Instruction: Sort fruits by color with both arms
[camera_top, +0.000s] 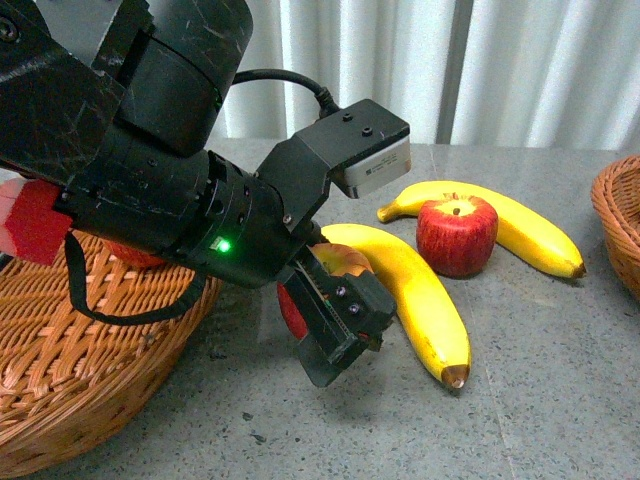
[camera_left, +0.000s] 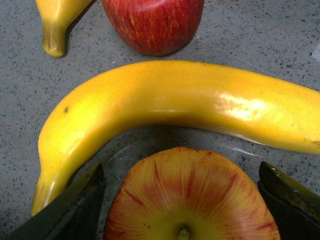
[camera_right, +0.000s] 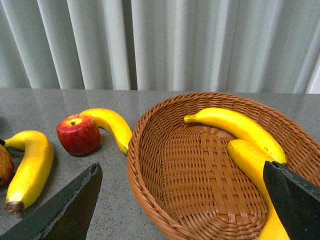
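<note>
Left tool (camera_top: 340, 325): jaws spread, straddling an apple (camera_left: 190, 200) that stands stem up on the bench (camera_top: 560, 380). In the left wrist view one finger (camera_left: 75, 210) shows a clear gap to the apple's skin. The other finger is close against it, and contact cannot be resolved. Not clamped. Just beyond this apple lies a curved banana (camera_top: 415, 290), brown tip toward the front camera, running close along the apple's far side. Past it a second apple (camera_top: 457, 235) stands upright, and a second banana (camera_top: 510, 228) lies right behind that, touching or nearly so. The left arm (camera_top: 150, 170) carries a red block (camera_top: 35, 225) and a lit green light (camera_top: 222, 244). It passes above the left basket (camera_top: 100, 340), wicker, at the near left of the bench. Contents of this basket: one patch of red fruit (camera_top: 135, 257) shows under the arm, the rest is hidden. Right tool (camera_right: 180, 170): jaws wide apart, nothing between them, hanging above the right basket (camera_right: 150, 200), also wicker. Contents: a long basket banana (camera_right: 235, 125) lying along one wall, and a shorter-looking basket banana (camera_right: 255, 160) beside it, partly behind a right finger (camera_right: 295, 200). The second banana's brown tip lies near this basket's rim. A pale curtain (camera_right: 175, 45) hangs behind the bench.
</note>
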